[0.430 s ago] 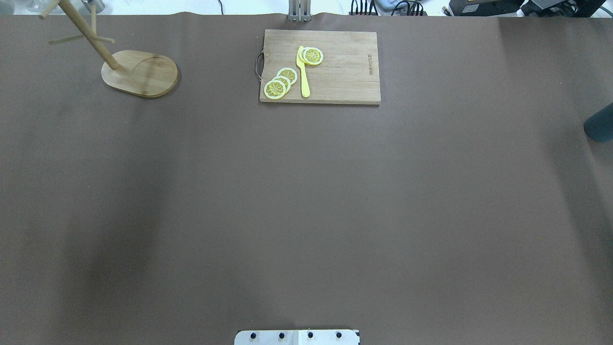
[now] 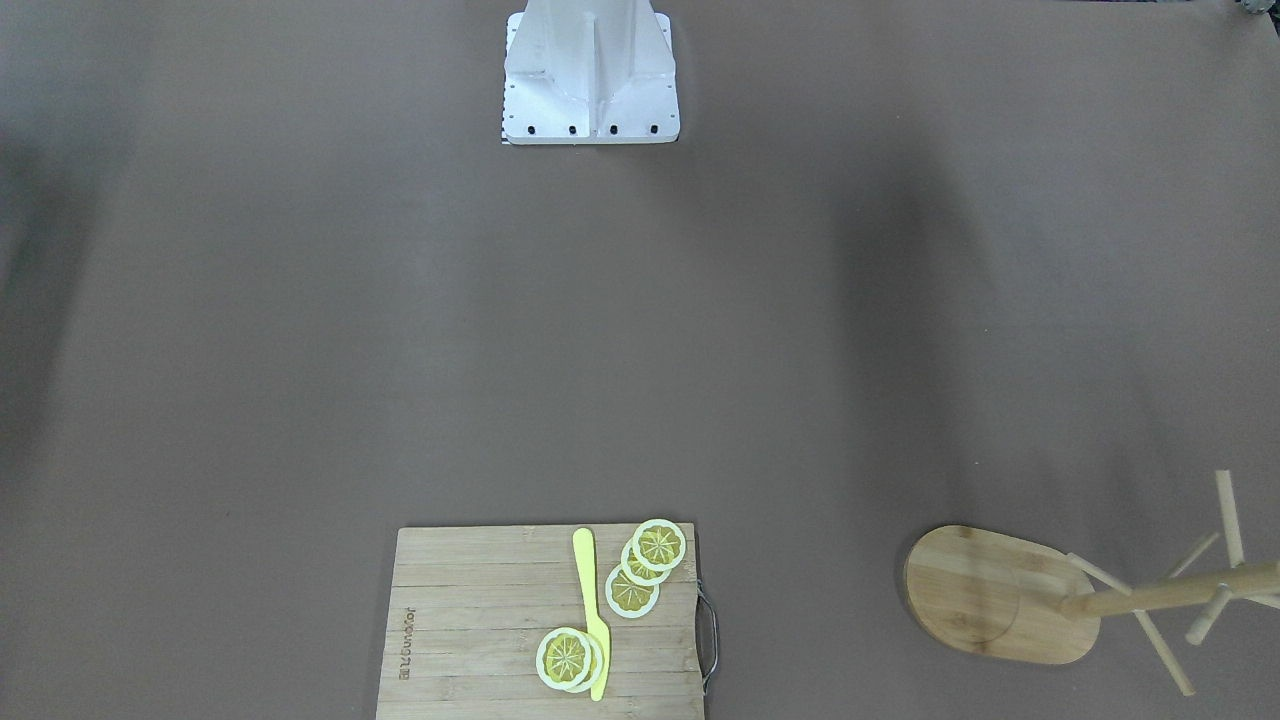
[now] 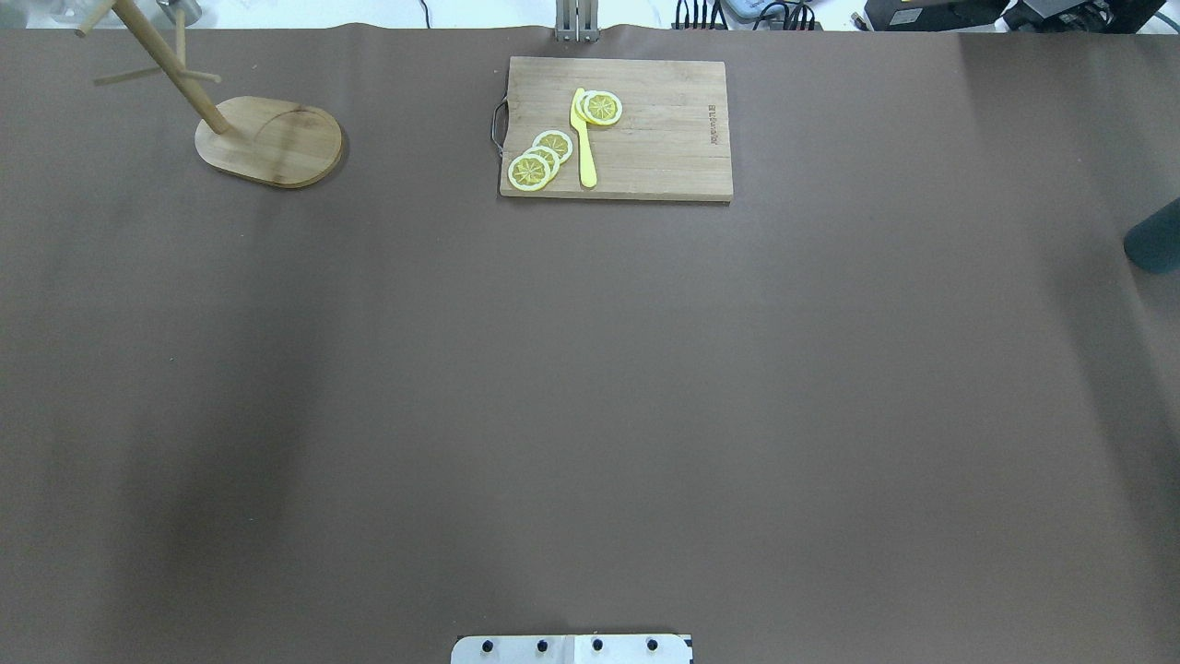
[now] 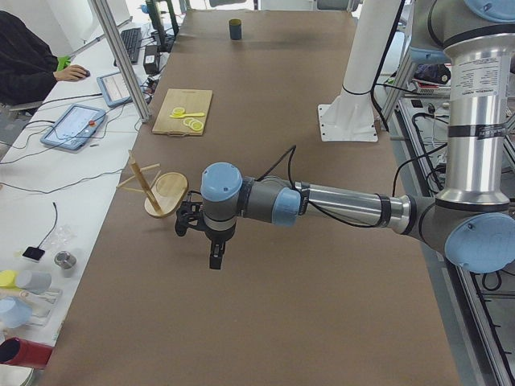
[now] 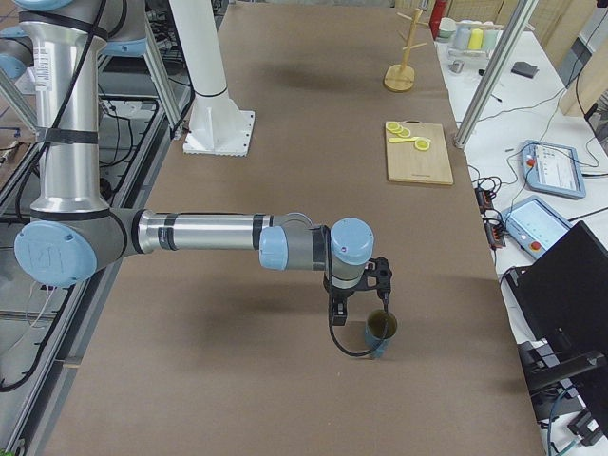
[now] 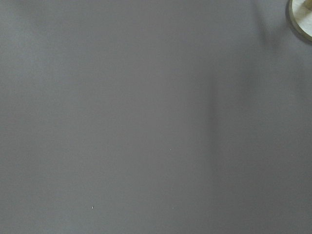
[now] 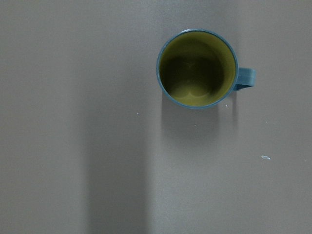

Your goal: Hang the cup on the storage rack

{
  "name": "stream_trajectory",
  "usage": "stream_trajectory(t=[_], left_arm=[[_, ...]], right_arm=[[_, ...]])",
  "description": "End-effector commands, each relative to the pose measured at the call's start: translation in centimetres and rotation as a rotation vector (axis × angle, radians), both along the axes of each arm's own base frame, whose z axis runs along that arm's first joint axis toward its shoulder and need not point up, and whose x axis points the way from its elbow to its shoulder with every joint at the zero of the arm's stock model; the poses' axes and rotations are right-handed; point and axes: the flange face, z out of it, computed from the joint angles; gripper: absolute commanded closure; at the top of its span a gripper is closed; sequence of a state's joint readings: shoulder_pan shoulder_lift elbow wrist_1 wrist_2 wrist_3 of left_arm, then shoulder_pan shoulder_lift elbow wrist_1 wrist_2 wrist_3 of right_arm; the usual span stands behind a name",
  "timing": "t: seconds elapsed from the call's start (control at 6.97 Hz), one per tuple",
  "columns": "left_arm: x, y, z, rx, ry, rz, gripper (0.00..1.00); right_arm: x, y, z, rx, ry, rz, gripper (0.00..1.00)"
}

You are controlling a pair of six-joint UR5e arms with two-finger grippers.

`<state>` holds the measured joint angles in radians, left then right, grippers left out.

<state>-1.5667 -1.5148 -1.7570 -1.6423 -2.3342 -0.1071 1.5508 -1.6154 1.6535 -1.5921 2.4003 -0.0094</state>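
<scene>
The cup (image 7: 197,68) stands upright on the brown table, yellow inside, with its handle to the right in the right wrist view. It shows at the right edge of the overhead view (image 3: 1157,238) and in the exterior right view (image 5: 381,330). My right gripper (image 5: 361,309) hangs just above and beside the cup, apart from it; I cannot tell if it is open. The storage rack (image 3: 269,140) stands at the far left, also seen in the front view (image 2: 1000,595). My left gripper (image 4: 211,256) hovers over bare table near the rack (image 4: 161,191); I cannot tell its state.
A bamboo cutting board (image 3: 616,129) with lemon slices (image 3: 539,159) and a yellow knife (image 3: 584,138) lies at the far middle. The robot's base plate (image 3: 572,648) is at the near edge. An operator and tablets sit on a side desk (image 4: 76,121).
</scene>
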Motion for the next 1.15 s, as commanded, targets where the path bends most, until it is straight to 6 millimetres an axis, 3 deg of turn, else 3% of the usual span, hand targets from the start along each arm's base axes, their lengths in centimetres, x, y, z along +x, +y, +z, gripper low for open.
stream_trajectory(t=[0.0, 1.0], left_arm=[[-0.04, 0.04, -0.26, 0.006, 0.002, 0.000, 0.02], [0.04, -0.08, -0.52, 0.008, 0.002, 0.001, 0.02]], right_arm=[[0.24, -0.02, 0.48, 0.002, 0.035, 0.000, 0.00], [0.26, -0.22, 0.09, 0.014, 0.038, 0.000, 0.00]])
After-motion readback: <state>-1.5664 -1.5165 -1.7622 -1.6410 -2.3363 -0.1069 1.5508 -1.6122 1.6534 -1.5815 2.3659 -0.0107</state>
